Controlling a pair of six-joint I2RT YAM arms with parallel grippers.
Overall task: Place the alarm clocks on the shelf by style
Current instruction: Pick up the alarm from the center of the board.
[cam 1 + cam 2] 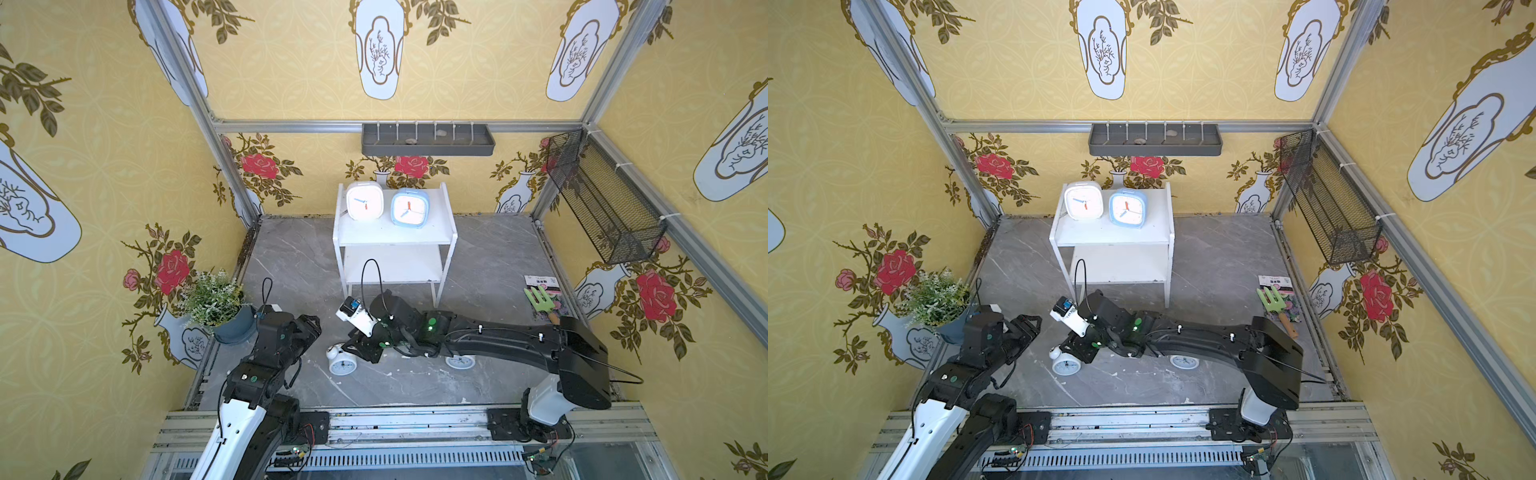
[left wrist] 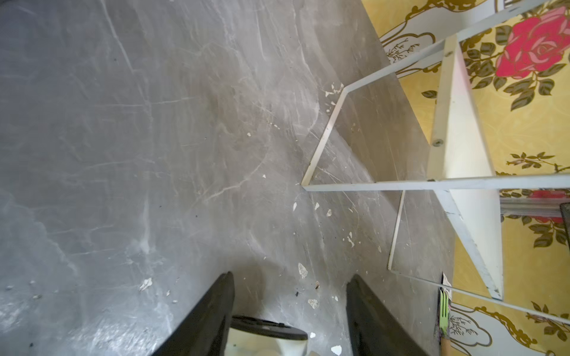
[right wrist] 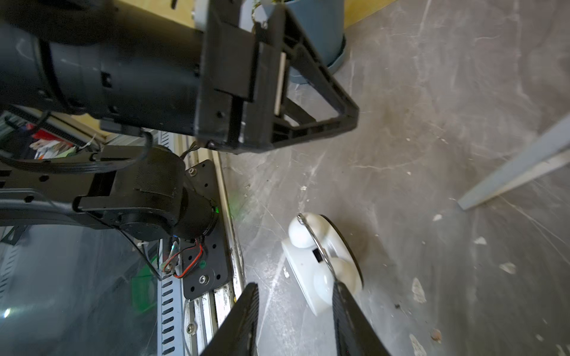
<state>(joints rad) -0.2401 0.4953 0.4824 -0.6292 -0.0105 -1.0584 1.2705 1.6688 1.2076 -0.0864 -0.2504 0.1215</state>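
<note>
The white shelf [image 1: 395, 239] [image 1: 1115, 237] stands at the back; its top board holds a white rounded-square alarm clock [image 1: 364, 201] and a light blue one [image 1: 409, 207]. One round twin-bell clock [image 1: 343, 362] [image 3: 311, 255] stands on the floor, another [image 1: 460, 361] is half hidden under my right arm. My right gripper [image 1: 352, 345] [image 3: 296, 283] is open just over the nearer twin-bell clock, one fingertip beside a bell and part of the clock between the fingers. My left gripper [image 1: 312, 326] [image 2: 292, 274] is open near the same clock. The white, dark-rimmed clock shows between its fingers.
A potted plant [image 1: 216, 303] stands at the left wall beside my left arm. A green hand fork on a seed packet [image 1: 540, 301] lies at the right. A grey wall tray [image 1: 428, 139] and a black mesh basket [image 1: 602, 199] hang on the walls.
</note>
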